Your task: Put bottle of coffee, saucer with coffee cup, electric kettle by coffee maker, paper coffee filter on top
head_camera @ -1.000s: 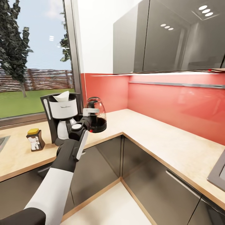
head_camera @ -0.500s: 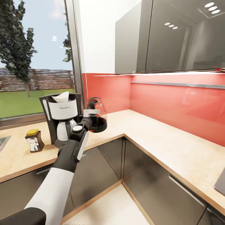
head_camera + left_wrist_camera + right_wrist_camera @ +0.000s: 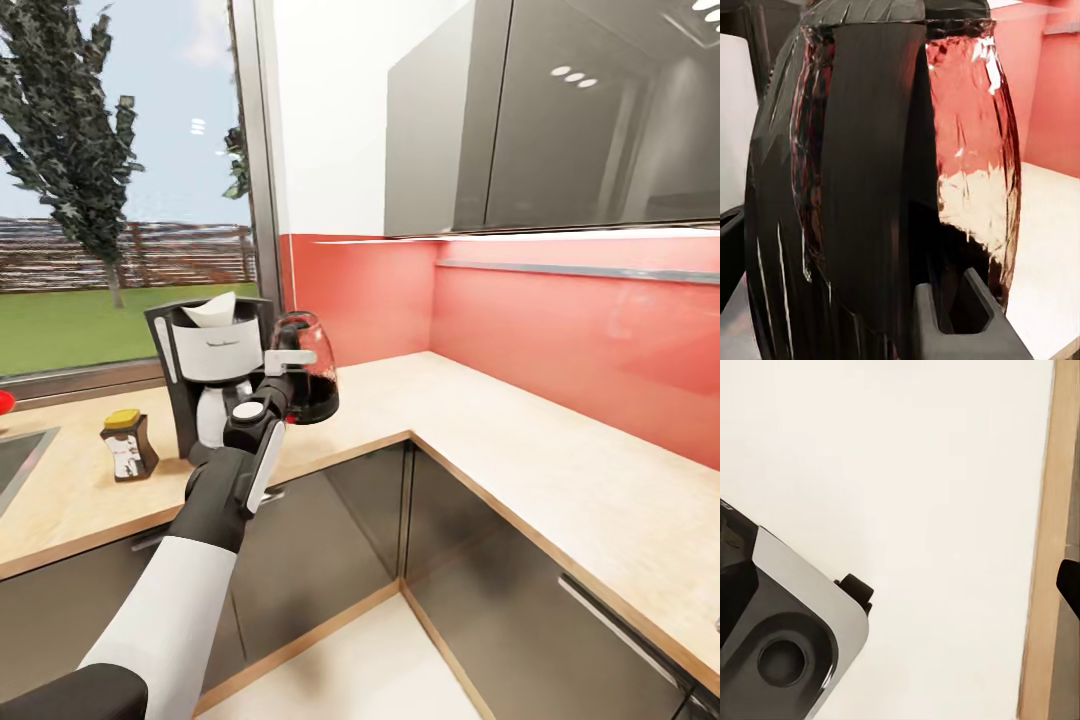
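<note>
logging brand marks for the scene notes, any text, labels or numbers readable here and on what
None can be read.
coffee maker: a dark line of lettering on its white front panel, too small and blurred to read.
bottle of coffee: dark marks on the pale label, too small to read.
electric kettle, held by the left gripper: no lettering visible.

— What stands on the long light-wood countertop [image 3: 480, 420]?
— A tall black drip coffee maker with a white front panel [image 3: 212, 375], a white paper cone filter [image 3: 212, 310] in its top. A small brown jar with a yellow lid [image 3: 127, 445] stands beside it.
— And the rounded clear-glass kettle with black handle and base [image 3: 305, 368]?
— Upright, just beside the coffee maker, dark liquid low inside; whether its base touches the countertop is unclear.
</note>
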Robot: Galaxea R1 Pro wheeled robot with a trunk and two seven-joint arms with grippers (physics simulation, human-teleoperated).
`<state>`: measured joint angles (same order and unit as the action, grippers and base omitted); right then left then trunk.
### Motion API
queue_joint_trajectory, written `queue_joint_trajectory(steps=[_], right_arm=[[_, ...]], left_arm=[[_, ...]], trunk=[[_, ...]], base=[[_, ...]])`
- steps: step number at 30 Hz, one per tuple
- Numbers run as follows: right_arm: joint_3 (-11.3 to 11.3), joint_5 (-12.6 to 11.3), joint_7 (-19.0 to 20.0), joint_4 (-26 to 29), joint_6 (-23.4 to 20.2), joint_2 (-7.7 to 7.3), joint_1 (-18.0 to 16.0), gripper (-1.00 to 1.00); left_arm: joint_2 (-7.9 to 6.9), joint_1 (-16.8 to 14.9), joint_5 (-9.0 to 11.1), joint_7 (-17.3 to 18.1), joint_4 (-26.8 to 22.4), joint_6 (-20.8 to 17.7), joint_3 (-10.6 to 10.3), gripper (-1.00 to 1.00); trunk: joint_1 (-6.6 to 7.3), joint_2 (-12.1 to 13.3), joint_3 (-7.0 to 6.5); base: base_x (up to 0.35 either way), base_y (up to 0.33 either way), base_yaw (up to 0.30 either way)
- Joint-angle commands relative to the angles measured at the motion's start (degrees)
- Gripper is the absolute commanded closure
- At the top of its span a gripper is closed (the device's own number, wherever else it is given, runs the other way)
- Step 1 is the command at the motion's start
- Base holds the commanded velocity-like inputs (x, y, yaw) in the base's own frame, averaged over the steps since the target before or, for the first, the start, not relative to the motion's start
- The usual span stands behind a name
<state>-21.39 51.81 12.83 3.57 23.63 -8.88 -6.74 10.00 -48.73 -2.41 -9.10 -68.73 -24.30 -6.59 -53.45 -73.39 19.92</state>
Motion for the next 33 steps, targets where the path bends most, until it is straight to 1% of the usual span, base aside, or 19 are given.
queue_joint_trajectory(steps=[1,9,13,19,30,33], right_arm=[[-0.49,0.13,0.44,0.04,0.13,-0.02,-0.02,-1.00],[-0.49,0.13,0.44,0.04,0.17,-0.02,-0.02,-1.00],[-0.49,0.13,0.44,0.04,0.18,0.00,-0.02,-1.00],[-0.49,0.13,0.44,0.04,0.19,0.00,-0.02,-1.00],[-0.49,0.13,0.44,0.04,0.14,0.00,-0.02,-1.00],[-0.49,0.13,0.44,0.04,0.15,-0.01,-0.02,-1.00]], left_arm=[[0.00,-0.05,-0.35,-0.20,-0.09,-0.34,-0.09,1.00],[0.00,-0.05,-0.39,-0.23,-0.07,-0.33,-0.03,1.00],[0.00,-0.05,-0.35,-0.22,0.92,-0.31,-0.09,1.00],[0.00,-0.05,-0.35,-0.29,1.73,-0.27,-0.09,1.00],[0.00,-0.05,-0.40,-0.32,1.91,-0.20,-0.02,1.00],[0.00,-0.05,-0.40,-0.32,2.16,0.90,-0.03,1.00]], trunk=[[0.00,-0.05,0.07],[0.00,-0.05,0.07],[0.00,-0.05,0.07],[0.00,-0.05,0.07],[0.00,-0.05,0.07],[0.00,-0.05,0.07]], base=[[0.020,-0.036,0.003],[0.004,-0.064,0.001],[0.007,-0.012,0.000],[0.138,-0.093,0.000],[0.089,-0.008,0.000],[0.141,0.000,0.000]])
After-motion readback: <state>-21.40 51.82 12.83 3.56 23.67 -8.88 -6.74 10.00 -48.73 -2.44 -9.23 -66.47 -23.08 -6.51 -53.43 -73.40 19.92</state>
